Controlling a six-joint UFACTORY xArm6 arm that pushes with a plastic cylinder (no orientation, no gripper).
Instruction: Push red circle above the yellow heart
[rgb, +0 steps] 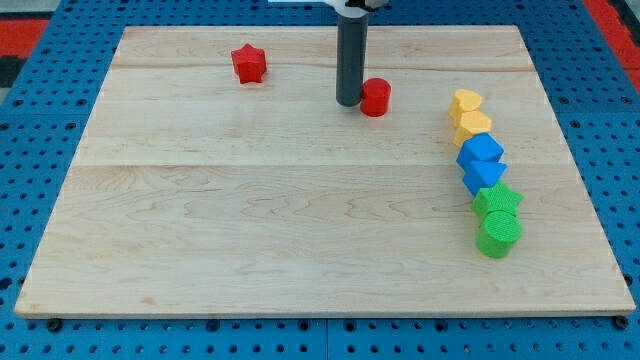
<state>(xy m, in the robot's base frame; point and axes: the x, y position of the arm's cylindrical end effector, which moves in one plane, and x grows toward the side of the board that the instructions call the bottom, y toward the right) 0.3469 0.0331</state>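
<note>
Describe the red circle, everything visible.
The red circle is a short, solid red cylinder, matte like painted wood or plastic, standing upright on its flat base on the board. It sits in the upper middle of the view, left of the yellow blocks and right of the red star. My tip is right against its left side, seemingly touching. No other block touches it.
</note>
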